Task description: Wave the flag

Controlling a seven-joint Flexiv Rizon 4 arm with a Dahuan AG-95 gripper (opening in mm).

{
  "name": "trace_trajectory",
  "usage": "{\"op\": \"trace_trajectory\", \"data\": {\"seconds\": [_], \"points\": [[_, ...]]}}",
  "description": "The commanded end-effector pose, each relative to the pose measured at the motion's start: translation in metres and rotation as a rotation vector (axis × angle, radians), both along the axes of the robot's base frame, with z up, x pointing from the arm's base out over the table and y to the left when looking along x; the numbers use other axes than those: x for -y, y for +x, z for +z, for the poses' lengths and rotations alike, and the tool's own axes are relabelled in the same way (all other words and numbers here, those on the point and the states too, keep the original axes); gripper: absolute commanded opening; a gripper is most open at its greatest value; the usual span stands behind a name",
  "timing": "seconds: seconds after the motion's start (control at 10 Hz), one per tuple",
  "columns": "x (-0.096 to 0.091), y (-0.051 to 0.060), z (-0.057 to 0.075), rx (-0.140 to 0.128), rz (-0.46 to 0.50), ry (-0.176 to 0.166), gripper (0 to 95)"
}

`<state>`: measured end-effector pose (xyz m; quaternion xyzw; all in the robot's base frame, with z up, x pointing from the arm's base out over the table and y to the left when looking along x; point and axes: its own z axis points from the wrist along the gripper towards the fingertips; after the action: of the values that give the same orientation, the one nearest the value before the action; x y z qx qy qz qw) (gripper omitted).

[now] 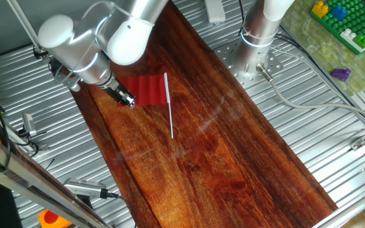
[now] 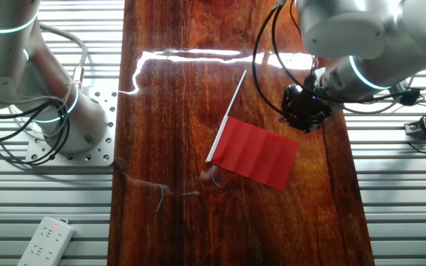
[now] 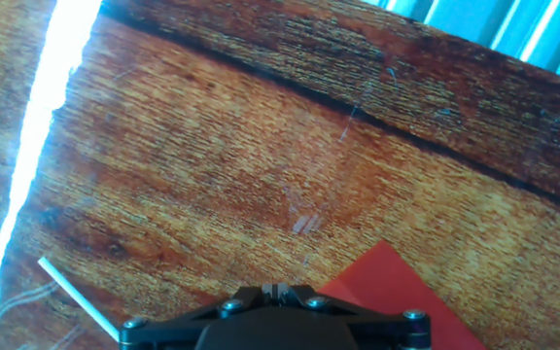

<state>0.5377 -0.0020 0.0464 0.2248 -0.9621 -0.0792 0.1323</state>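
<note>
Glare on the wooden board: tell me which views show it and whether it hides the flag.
The other fixed view: a white streak across the board meets only the stick's tip; the flag reads clearly. Hand view: a bright band washes the left edge. One fixed view: faint sheen only.

The flag (image 2: 256, 154) is plain red cloth on a white stick (image 1: 169, 113). The tabletop (image 2: 176, 96) is dark reddish-brown wood with streaked grain, flanked by ribbed silver metal. The arm (image 1: 97, 38) is silver-white, and the tool (image 2: 307, 108) is black.
</note>
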Motion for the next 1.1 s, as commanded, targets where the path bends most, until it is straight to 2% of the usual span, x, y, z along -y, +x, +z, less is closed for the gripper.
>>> {"op": "trace_trajectory", "data": {"seconds": [0.1, 0.3, 0.5, 0.6, 0.9, 1.0, 1.1], "points": [[-0.014, 0.0, 0.004, -0.003, 0.017, -0.028, 0.0], [-0.044, -0.007, -0.002, -0.007, 0.022, -0.042, 0.0], [-0.06, -0.015, -0.003, -0.007, 0.032, -0.034, 0.0], [-0.069, -0.023, -0.004, -0.008, 0.035, -0.036, 0.0], [-0.083, -0.042, -0.002, -0.022, 0.055, -0.032, 0.0], [-0.087, -0.051, -0.003, -0.029, 0.074, -0.029, 0.0], [-0.089, -0.059, -0.004, -0.033, 0.103, -0.025, 19.0]]}}
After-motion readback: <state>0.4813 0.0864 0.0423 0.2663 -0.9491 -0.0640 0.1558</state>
